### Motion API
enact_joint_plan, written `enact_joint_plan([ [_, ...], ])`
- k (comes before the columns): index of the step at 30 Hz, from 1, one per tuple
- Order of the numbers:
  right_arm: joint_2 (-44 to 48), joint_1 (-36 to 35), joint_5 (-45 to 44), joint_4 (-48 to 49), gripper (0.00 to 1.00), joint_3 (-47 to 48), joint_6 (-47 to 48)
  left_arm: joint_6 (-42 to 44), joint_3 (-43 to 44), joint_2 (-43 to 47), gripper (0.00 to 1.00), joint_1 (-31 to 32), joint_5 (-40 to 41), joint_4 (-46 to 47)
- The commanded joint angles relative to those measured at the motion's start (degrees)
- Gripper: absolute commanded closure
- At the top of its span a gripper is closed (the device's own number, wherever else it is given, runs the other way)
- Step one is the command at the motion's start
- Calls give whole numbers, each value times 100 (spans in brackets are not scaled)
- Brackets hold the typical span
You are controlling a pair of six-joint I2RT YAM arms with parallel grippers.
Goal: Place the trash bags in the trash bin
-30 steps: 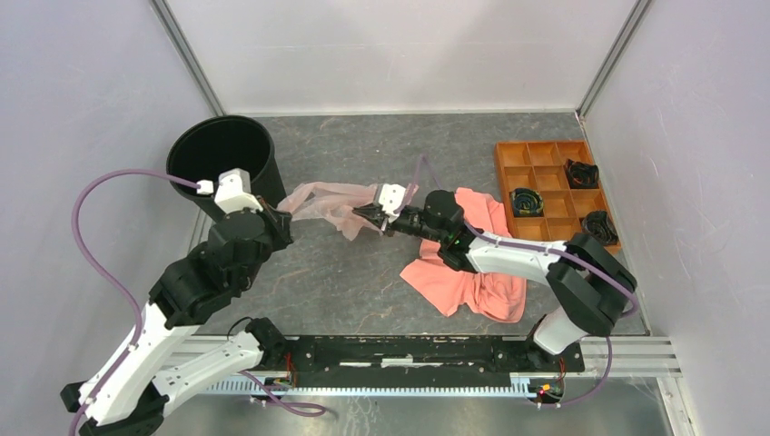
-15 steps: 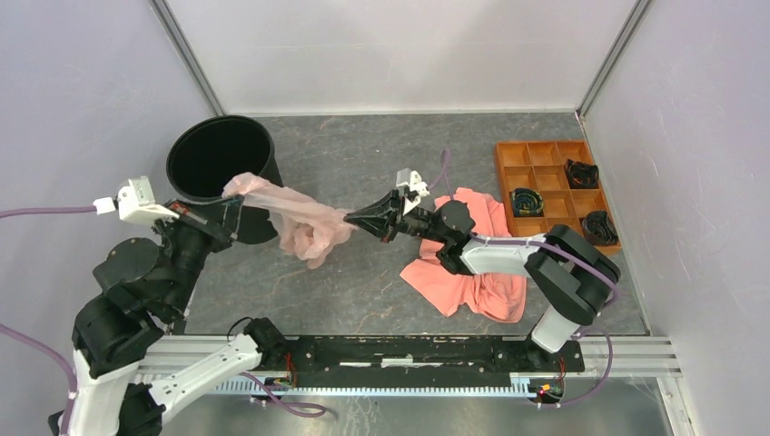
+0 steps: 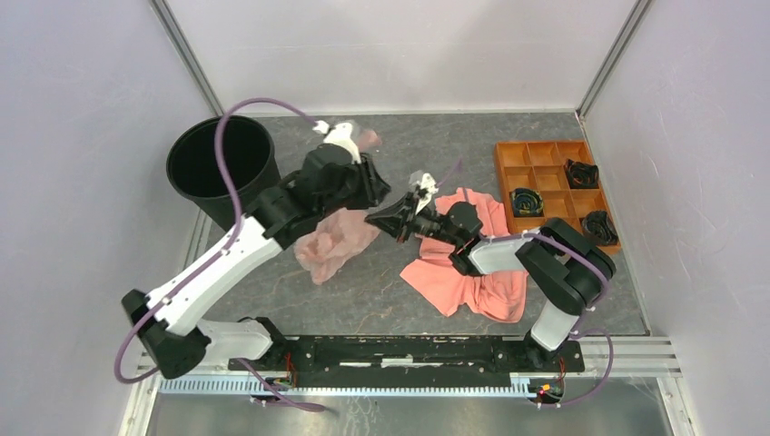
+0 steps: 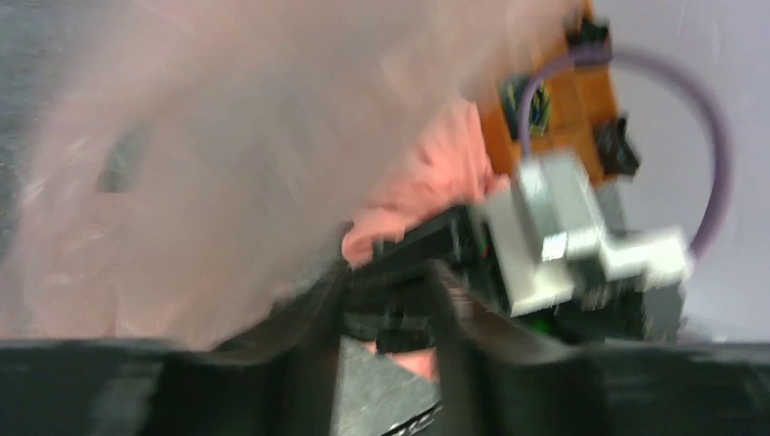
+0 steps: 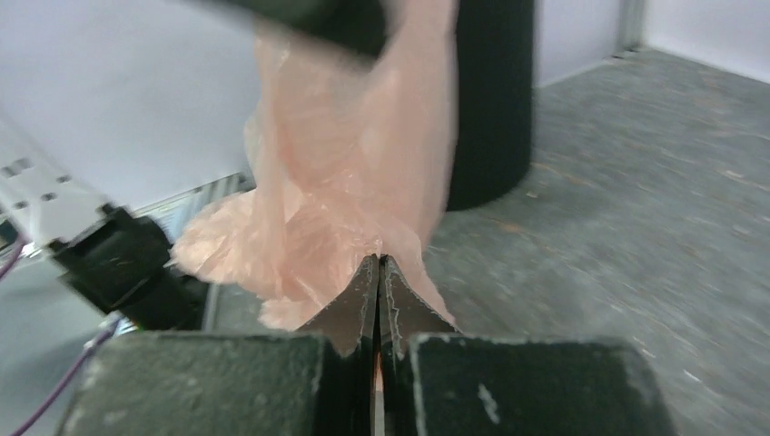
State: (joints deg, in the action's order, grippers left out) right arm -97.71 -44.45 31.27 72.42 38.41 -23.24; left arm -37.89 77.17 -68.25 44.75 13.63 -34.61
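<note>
The pale pink trash bag (image 3: 334,243) hangs crumpled in the middle of the table, right of the black trash bin (image 3: 222,163). My left gripper (image 3: 380,191) reaches across above it. In the left wrist view its fingers (image 4: 318,345) stand apart with bare table in the gap, and the trash bag (image 4: 227,136) drapes over the left finger. My right gripper (image 3: 370,218) points left at the bag. Its jaws (image 5: 379,259) are pressed together with the trash bag (image 5: 354,163) at their tips, a thin edge seemingly pinched. The bin (image 5: 495,100) stands behind.
A coral-orange cloth (image 3: 463,263) lies crumpled under the right arm. An orange compartment tray (image 3: 536,150) with black coiled items sits at the back right. Walls close in the table on three sides. The two grippers are very close together.
My left arm swung from beside the bin rightward to just over the right gripper, and its jaws parted. The bag, stretched between both grippers before, now hangs slack.
</note>
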Motion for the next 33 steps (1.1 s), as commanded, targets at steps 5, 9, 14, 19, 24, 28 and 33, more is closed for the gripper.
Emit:
enact_joint_plan([
  [5, -555, 1057, -155, 1693, 100, -533, -1153, 295, -667, 947, 18, 42, -959, 461],
  [9, -484, 1070, -157, 1485, 100, -525, -1045, -69, -1346, 1823, 13, 42, -548, -17],
  [14, -351, 1069, -114, 1552, 100, -593, -1052, -825, -2140, 2685, 24, 42, 378, -641],
  [19, -211, 1074, -108, 1593, 100, -710, -999, -1304, -2539, 2608, 38, 42, 1144, -899],
  [24, -108, 1076, -66, 1592, 100, -763, -927, -1825, -2654, 1933, 38, 43, 1998, -1365],
  [28, -46, 1075, -67, 1569, 100, -791, -875, -1871, -3043, 1846, 39, 42, 1865, -879],
  [33, -54, 1073, -59, 1655, 100, -800, -892, -1852, -3335, 1587, 41, 34, 1802, -424],
])
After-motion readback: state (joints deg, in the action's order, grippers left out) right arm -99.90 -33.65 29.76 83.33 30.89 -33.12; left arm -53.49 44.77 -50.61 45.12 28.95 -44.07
